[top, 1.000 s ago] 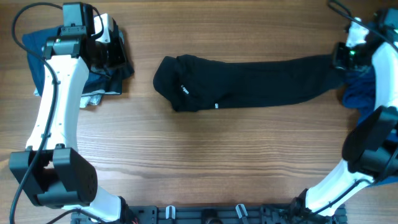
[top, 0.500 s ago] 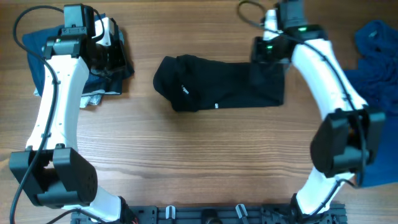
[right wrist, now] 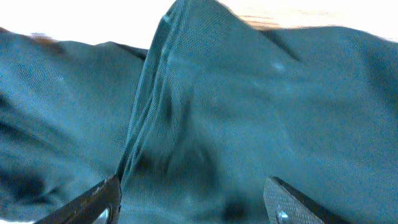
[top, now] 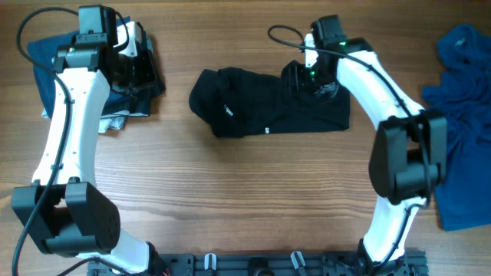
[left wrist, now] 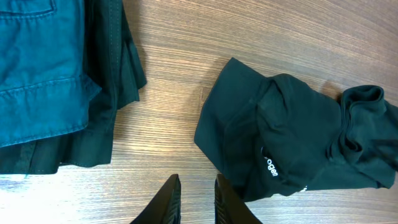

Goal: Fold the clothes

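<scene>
Partly hidden overhead, right claw (right wrist: 191, 186) spread over black shirt (top: 261, 103); left claw (left wrist: 196, 180) nearly together

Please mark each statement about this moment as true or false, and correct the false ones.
1. The black shirt lies on the wooden table between the two arms. True.
2. The right gripper is over the blue garment. False: it is over the right part of the black shirt; the blue garment lies apart, at the table's right side.
3. The right gripper's jaws stand wide apart. True.
4. The left gripper holds the black shirt. False: nothing is between its fingers, and the shirt lies apart from it.
5. The black shirt lies spread out flat, with both sleeves open. False: it is folded into a compact bundle.
</scene>
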{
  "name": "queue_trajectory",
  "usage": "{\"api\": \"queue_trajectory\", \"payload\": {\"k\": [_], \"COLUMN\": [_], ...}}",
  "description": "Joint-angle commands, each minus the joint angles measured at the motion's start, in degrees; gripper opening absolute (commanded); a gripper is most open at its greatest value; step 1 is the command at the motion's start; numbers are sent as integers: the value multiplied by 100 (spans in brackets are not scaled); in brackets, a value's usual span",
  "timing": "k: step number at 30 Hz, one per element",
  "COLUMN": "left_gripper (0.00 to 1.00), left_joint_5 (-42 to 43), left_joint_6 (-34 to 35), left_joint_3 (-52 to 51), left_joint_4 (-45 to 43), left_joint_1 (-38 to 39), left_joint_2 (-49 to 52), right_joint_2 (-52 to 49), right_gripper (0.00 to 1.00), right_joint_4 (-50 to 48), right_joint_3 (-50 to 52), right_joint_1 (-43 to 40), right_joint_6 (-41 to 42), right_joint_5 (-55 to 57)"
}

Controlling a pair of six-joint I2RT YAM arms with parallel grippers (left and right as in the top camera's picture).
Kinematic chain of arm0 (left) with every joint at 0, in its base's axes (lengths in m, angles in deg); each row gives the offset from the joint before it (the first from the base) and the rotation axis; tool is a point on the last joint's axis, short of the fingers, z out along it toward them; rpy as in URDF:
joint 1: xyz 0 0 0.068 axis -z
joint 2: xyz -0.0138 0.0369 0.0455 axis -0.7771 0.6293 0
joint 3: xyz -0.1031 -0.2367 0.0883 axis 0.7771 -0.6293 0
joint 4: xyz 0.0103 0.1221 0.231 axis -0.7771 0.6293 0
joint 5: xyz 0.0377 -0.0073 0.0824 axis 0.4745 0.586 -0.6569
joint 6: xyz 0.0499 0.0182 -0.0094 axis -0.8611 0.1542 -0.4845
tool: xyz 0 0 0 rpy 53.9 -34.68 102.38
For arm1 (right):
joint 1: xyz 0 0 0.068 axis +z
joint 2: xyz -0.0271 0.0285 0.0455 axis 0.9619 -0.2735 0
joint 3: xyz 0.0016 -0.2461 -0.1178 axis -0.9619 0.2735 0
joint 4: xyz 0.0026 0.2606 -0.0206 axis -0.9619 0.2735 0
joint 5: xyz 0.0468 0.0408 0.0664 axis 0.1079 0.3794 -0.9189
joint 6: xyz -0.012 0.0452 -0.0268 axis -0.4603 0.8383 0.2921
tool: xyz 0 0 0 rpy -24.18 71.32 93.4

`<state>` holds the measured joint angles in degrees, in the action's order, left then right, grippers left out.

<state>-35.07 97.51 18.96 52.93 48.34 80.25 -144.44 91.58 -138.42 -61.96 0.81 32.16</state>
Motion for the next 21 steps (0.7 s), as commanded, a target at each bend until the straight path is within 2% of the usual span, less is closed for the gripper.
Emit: {"api": "queue_trajectory", "payload": {"k": [1,3,5,11,14,21], "left_gripper": [19,19,20,23,23,24], "left_joint_5": [109,107,105,55,-87,-85], "left_joint_6": [-9,-9,-9,-11,-11,-11], "left_joint_3": [46,46,46,4,4,4], "left_joint_4": [-33,-35,-44,-37,-31,-39], "left_joint_1": [-31,-31,-31,-31,-31,-31], "left_joint_2": [-35,-35,-35,-35,-31,-24], "right_joint_2": [302,299,258,-42,-363,-557], "right_gripper": [70,69,75,77,77,72], "right_joint_4": [393,356,245,-79,-444,-533], "right_joint_3": [-111,7,35,35,35,35], "right_joint_1": [234,619,957,1322,1325,1344], "right_joint_6": [426,732,997,1370,1366,1366], "right_joint_5": [22,614,1469,2564,2610,2350]}}
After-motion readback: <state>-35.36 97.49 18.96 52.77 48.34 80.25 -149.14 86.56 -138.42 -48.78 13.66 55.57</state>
